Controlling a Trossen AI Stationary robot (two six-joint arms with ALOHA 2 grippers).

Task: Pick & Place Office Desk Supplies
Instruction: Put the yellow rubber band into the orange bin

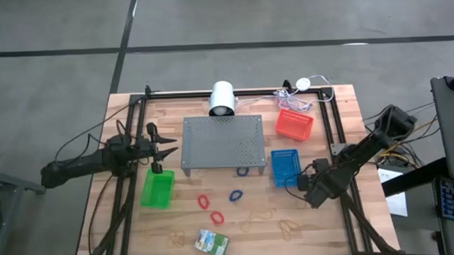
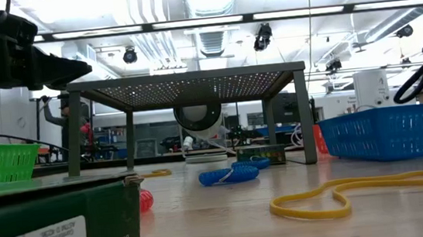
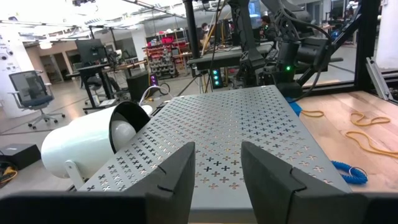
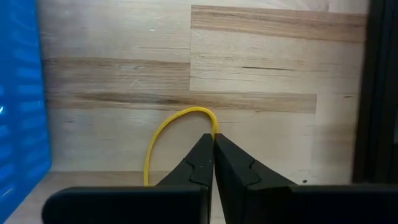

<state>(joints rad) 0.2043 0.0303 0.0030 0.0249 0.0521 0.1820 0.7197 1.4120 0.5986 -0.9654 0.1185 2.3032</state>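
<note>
**Operator:** My right gripper is down at the counter with its two fingers pressed together. A yellow rubber band arcs up to the fingertips and its end runs in between them, so I read it as pinched on that band. Seen from above, that gripper sits just off the near right corner of the blue basket.

**Observer:** And your left side?

**Operator:** The left gripper has its fingers apart with nothing between them. It hangs above the counter beside the left edge of the grey perforated stand, over the far end of the green basket.

**Observer:** Where are the rest of the supplies?

**Operator:** On the overhead camera, two red loop bands lie on the wood in front of the stand, one nearer me than the other. A blue loop band lies to their right, and another blue one sits right at the stand's front edge. Thin tan rubber bands are scattered along the near side: one beside the crayon box, a pair toward the middle, and one further right. The green-and-yellow crayon box lies near the front edge of the counter. The red basket stands at the far right, beyond the blue one, and a white cylindrical lamp sits behind the stand.
</note>
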